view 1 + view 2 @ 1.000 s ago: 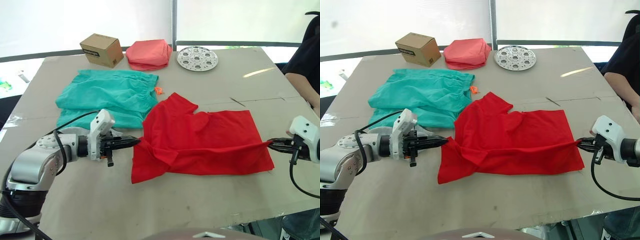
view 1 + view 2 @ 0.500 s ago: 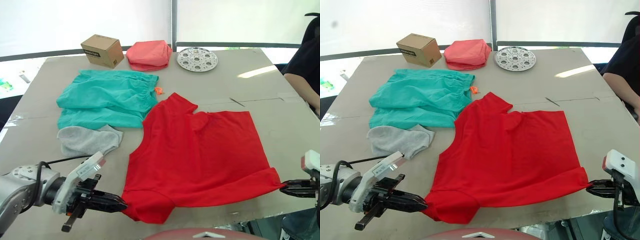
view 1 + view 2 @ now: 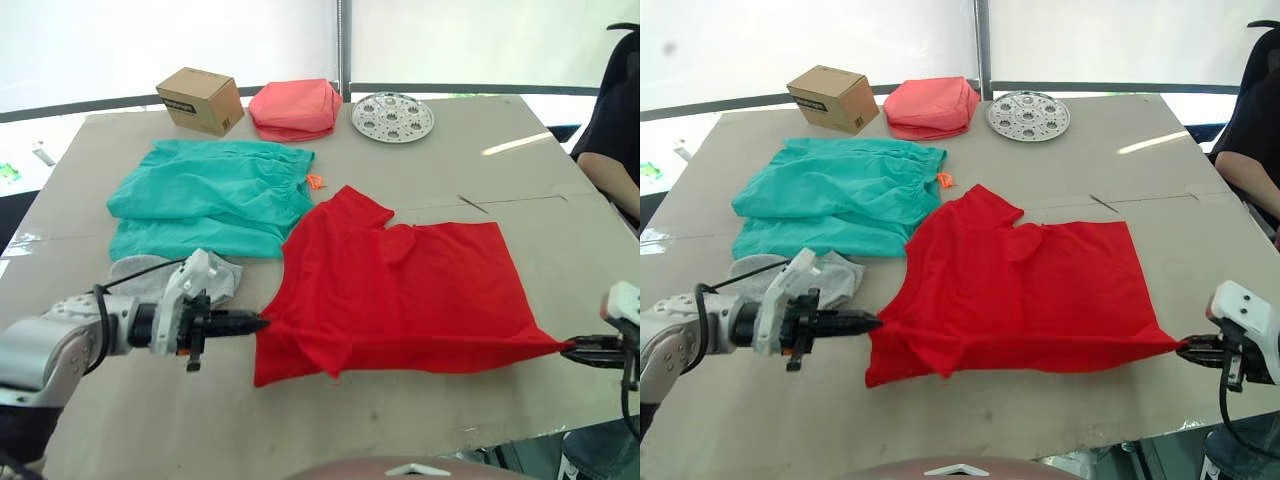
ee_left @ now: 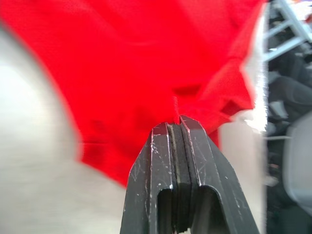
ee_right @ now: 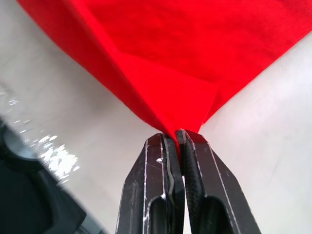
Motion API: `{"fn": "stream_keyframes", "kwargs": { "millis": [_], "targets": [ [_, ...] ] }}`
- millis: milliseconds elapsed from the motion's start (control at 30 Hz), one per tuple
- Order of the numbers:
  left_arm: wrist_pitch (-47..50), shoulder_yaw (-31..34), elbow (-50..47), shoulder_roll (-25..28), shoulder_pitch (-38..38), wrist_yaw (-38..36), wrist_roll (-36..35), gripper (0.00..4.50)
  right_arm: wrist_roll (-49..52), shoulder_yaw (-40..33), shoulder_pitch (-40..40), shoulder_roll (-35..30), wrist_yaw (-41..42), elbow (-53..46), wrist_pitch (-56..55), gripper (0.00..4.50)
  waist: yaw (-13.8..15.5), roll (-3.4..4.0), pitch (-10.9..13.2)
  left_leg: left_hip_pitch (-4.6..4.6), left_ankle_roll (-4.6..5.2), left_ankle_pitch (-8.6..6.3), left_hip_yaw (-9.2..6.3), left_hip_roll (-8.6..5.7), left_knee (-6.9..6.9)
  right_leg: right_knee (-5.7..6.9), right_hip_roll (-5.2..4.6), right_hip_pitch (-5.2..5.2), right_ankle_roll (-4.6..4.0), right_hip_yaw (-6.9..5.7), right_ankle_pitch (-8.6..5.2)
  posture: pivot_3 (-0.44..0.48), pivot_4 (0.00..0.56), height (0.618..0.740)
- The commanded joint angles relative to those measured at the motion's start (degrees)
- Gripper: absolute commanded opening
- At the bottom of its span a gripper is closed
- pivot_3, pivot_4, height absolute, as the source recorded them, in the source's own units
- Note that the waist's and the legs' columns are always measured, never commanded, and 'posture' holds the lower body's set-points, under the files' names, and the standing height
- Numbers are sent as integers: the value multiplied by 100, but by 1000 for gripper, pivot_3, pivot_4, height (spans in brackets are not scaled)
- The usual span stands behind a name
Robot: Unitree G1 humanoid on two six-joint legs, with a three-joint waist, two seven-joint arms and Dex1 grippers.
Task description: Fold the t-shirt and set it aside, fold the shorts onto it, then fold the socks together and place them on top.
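Since before, both grippers' fingers have apparently pulled the t-shirt (image 3: pixel 400 290) flatter.

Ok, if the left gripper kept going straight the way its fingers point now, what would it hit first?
The t-shirt. The left gripper points across the table toward the robot's right and is already shut on the shirt's near left corner, so going on would push straight into the red fabric bunched there.

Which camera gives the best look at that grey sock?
The left eye view: the socks lie beside the shorts, partly behind the left claw. The right eye view shows the same; the wrist views show red t-shirt.
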Motion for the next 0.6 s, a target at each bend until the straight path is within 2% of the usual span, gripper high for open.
{"fn": "stream_keyframes", "kwargs": {
  "millis": [33, 167, 300, 433, 533, 600],
  "targets": [
    [-134, -59, 26, -39, -24, 34, 122, 0, -146, 235, -240, -104, -69, 225, -167, 88, -2, -2, 0, -2, 0, 0, 1, 0, 0, 0, -1, -1, 0, 0, 0, 0, 150, 740],
    [-190, -70, -9, -91, 47, 96, 176, 0, -272, 730, -1137, -1, -321, 673, -260, 88, -17, -1, 3, -1, 0, 0, 2, 0, 3, 4, -8, -2, 6, 0, -2, 0, 150, 740],
    [-287, -42, -54, -140, 130, 117, 214, 0, 149, 1021, -1432, -251, 246, 523, 108, 88, -24, 6, 5, 5, -1, 0, 4, 3, 4, 12, -10, -4, 14, 0, -7, 0, 150, 740],
    [-265, 99, -120, -75, 293, -12, 114, 0, 940, 369, -831, -721, 1100, -281, 717, 88, 15, 15, 5, -6, -1, 0, -3, 5, -2, 6, -14, -7, -12, 0, 6, 0, 150, 740],
    [-300, 229, -214, 24, 564, -188, 78, 0, 827, -730, 327, -863, 1847, -875, 765, 88, 49, 5, 1, -9, -1, -1, -6, 6, -1, -2, -35, -7, -11, -7, 6, 0, 150, 740],
    [-334, 265, -268, 78, 700, -286, 72, 0, 846, -1246, 826, -858, 2060, -1114, 785, 88, 81, -1, -3, -10, -1, -2, -6, 4, 1, -2, -44, -6, 14, -20, -8, 0, 150, 740]
  ]
}}
